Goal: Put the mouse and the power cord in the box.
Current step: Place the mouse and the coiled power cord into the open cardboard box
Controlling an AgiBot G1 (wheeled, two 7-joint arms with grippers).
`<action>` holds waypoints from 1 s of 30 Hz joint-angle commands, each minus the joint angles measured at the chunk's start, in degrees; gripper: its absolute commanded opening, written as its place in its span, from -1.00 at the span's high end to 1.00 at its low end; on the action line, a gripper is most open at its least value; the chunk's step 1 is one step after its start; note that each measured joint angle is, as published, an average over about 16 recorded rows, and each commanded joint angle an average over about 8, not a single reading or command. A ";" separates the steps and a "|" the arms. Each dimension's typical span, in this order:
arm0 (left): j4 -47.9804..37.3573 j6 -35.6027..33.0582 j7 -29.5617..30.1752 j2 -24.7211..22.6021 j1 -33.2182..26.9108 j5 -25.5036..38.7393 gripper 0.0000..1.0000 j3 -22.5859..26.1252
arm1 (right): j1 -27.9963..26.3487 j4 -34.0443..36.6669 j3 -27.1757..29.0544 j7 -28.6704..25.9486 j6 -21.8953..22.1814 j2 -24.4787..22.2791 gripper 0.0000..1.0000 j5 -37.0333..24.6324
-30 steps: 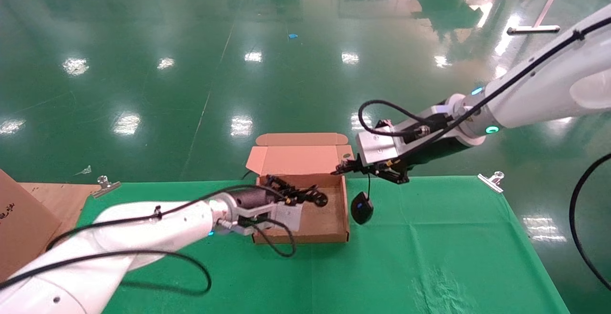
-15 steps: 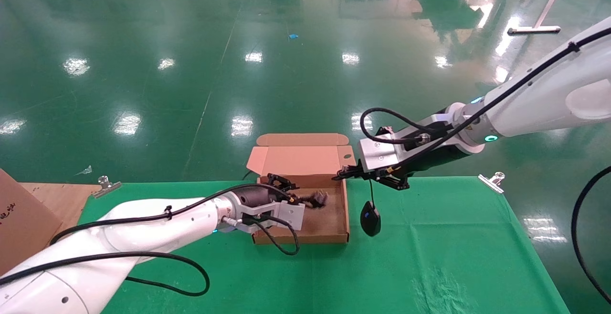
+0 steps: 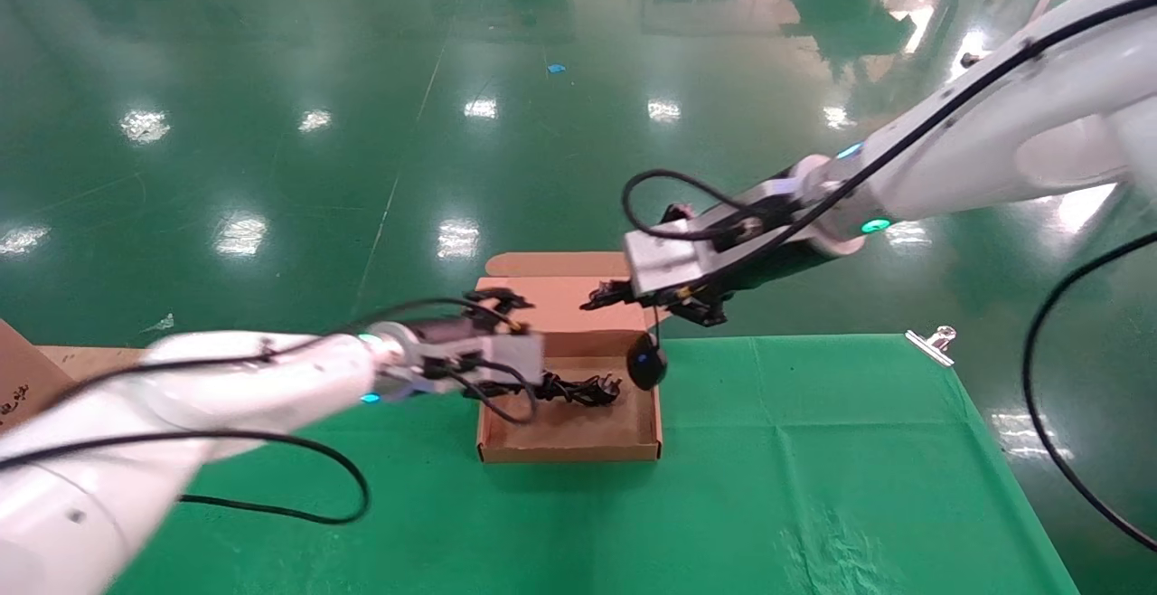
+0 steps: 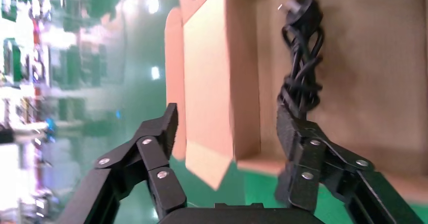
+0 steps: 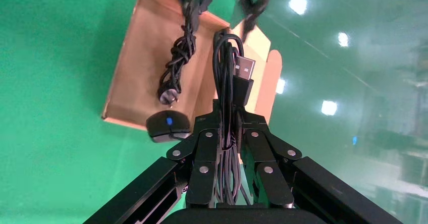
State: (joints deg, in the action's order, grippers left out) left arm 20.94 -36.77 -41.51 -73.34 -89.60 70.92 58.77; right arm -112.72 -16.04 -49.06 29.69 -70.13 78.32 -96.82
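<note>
At the centre of the head view the box [image 3: 569, 437] sits open on the green tabletop [image 3: 813, 450], its lid [image 3: 578, 292] standing up at the far side. The power cord [image 3: 578, 390] lies coiled on the box floor, its plug toward the right wall. The left gripper [image 3: 506, 342] hangs over the box's left edge with its fingers [image 4: 161, 133] spread wide and nothing between them; the cord lies just beyond the fingertips. Right of centre, the right gripper [image 3: 624, 295] is above the box's far right corner, pressed together on the bundled cable [image 5: 225, 82] of the mouse [image 3: 646, 365]. The mouse dangles from that cable over the box's right wall, blue light showing.
</note>
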 commanded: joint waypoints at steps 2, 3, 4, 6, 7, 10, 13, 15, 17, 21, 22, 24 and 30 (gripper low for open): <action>-1.13 -4.17 -0.40 2.49 -1.10 -2.73 -1.00 -1.43 | 1.47 -3.77 -1.34 -2.29 1.46 0.29 1.00 0.33; -0.95 -6.66 -1.17 3.99 -1.20 -3.93 -1.00 -2.15 | 2.17 -5.26 -2.07 -3.24 2.39 0.34 1.00 0.59; -0.80 -9.03 -2.14 5.54 -1.22 -5.13 -1.00 -2.89 | 2.94 -6.77 -2.88 -4.23 3.59 0.39 1.00 0.88; -0.72 -12.77 -4.29 8.21 -1.02 -7.34 -1.00 -4.32 | 4.54 -9.55 -4.53 -6.05 6.58 0.45 1.00 1.53; -0.81 -14.44 -5.37 9.37 -0.83 -8.43 -1.00 -5.03 | 5.44 -10.87 -5.43 -6.90 8.45 0.47 1.00 1.86; -1.83 -17.47 -8.27 11.47 -0.32 -10.79 -1.00 -6.65 | 8.11 -14.04 -8.21 -9.06 14.63 0.49 1.00 2.74; -3.42 -18.82 -10.03 11.84 -0.16 -11.99 -1.00 -7.50 | 10.34 -16.16 -11.10 -10.82 20.39 0.49 1.00 3.53; -4.46 -19.59 -10.93 11.68 -0.32 -12.37 -1.00 -7.76 | 11.35 -17.11 -13.14 -11.87 23.24 0.49 1.00 3.98; -5.52 -20.05 -11.69 11.38 -0.55 -12.58 -1.00 -7.91 | 12.08 -17.83 -15.20 -12.87 25.34 0.49 0.88 4.48; -7.05 -21.03 -12.74 11.09 -0.90 -12.89 -1.00 -8.12 | 13.09 -18.79 -18.38 -14.27 27.94 0.48 -0.12 5.29; -7.33 -21.30 -12.92 11.09 -0.97 -12.98 -1.00 -8.17 | 13.32 -18.97 -19.01 -14.51 28.41 0.48 -0.37 5.47; -7.72 -21.74 -13.16 11.10 -1.05 -13.11 -1.00 -8.25 | 13.66 -19.23 -19.88 -14.80 29.08 0.47 -0.86 5.74; -7.99 -21.94 -13.26 11.08 -1.13 -13.29 -1.00 -8.34 | 13.97 -19.37 -20.39 -14.92 29.53 0.45 -1.00 5.97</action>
State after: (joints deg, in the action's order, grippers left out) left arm 13.07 -58.62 -54.72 -62.25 -90.70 57.68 50.46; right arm -98.88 -35.33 -69.21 14.83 -40.81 78.78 -90.95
